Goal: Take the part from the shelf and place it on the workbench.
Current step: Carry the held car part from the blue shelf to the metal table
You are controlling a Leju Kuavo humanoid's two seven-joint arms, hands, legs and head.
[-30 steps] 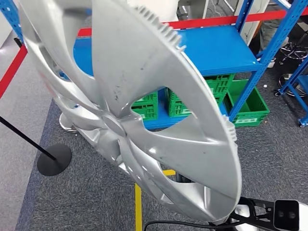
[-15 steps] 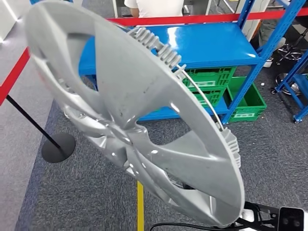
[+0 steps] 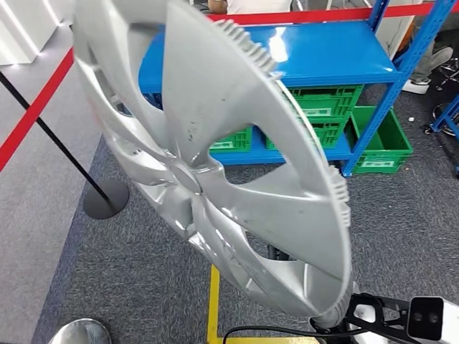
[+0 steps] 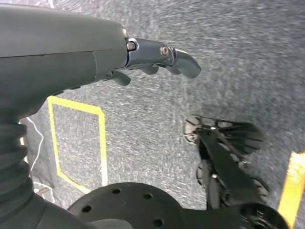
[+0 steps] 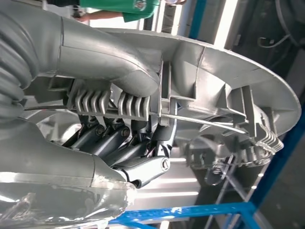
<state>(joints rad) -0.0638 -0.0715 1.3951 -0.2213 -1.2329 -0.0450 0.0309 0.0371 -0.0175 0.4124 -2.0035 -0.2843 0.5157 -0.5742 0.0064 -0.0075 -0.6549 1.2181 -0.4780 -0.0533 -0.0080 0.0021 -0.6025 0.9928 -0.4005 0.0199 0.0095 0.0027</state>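
Note:
The part is a large silver wheel cover, held tilted close in front of the head camera and hiding much of the floor. In the right wrist view my right hand grips the cover's rim: the thumb lies over the outer edge and the dark fingers curl under the ribbed inner side. My left hand hangs over grey carpet with its fingers apart and nothing in it. No workbench is in sight.
A blue shelf stands ahead with green crates under it and one on the floor beside it. A red barrier belt and its black post base are at the left. Yellow floor tape runs below.
The whole picture has shifted, so the camera has moved; the shelf and post base now sit further right. The wheel cover stays in my right hand, tilted a little differently.

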